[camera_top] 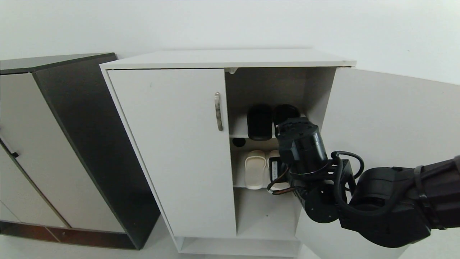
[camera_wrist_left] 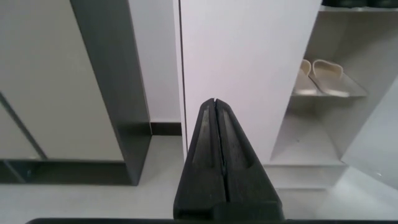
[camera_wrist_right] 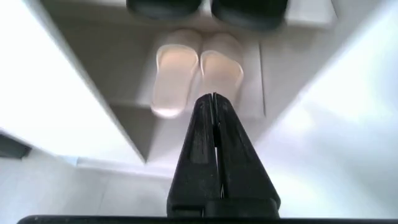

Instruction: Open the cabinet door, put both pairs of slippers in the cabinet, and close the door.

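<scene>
1. Both grippers have their fingers pressed flat together with no gap, and neither holds anything.
2. In its wrist view the right gripper (camera_wrist_right: 214,99) points at the heels of the white slippers (camera_wrist_right: 199,68). Whether the tip touches them cannot be told.
3. The left gripper (camera_wrist_left: 215,104) hangs well apart from the cabinet (camera_top: 230,59), aimed at the lower part of the closed left door (camera_top: 172,151).
4. That left door has an upright metal handle (camera_top: 217,111) near its inner edge. The right door (camera_top: 377,118) stands swung out, just beside the right arm (camera_top: 388,201).
5. The black slippers (camera_top: 259,122) lie side by side on the upper shelf. The white pair lies side by side on the shelf below, one of them partly hidden behind the right wrist in the head view.
6. Under the white pair, the bottom compartment (camera_top: 266,212) is open room, bounded by the left door's edge and the cabinet's right wall.
7. A dark cabinet (camera_top: 90,144) stands to the left of the white cabinet, with a gap between them.
</scene>
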Tool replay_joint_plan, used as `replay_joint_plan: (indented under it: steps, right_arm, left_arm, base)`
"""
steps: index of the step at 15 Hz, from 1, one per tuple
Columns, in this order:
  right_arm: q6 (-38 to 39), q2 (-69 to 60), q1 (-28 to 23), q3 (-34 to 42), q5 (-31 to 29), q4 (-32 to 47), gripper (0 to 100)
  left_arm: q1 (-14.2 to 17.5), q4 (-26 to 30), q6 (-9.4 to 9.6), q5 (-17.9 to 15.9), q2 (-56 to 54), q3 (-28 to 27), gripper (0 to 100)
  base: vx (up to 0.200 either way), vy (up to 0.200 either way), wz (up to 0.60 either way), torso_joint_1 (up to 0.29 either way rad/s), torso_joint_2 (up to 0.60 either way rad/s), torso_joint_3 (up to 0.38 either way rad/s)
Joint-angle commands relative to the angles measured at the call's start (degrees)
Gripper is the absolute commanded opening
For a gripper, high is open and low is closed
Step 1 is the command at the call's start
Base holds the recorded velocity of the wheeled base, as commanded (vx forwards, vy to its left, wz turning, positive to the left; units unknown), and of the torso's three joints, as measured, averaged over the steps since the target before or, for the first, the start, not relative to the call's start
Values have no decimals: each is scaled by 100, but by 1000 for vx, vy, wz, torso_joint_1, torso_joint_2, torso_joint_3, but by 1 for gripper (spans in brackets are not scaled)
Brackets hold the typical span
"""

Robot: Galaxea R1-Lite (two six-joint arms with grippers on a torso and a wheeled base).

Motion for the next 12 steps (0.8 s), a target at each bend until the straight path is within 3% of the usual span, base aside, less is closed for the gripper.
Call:
replay_joint_plan:
  steps: [1,7,12]
  right_arm:
    - [2,11,2,46,9,-5,0]
    - [-7,11,-15,98,9,-5,0]
    - [-25,37,-86,204,27,4,0]
  left_arm:
    - [2,-1,-1,1,-1,0,0]
    - [2,-1,-10,1,8,0,0]
    - [2,-1,-19,1,-1,0,0]
  base:
    - [-200,0,0,7,2,7]
    - [-200,0,0,2,2,4]
    - [0,0,0,0,0,0]
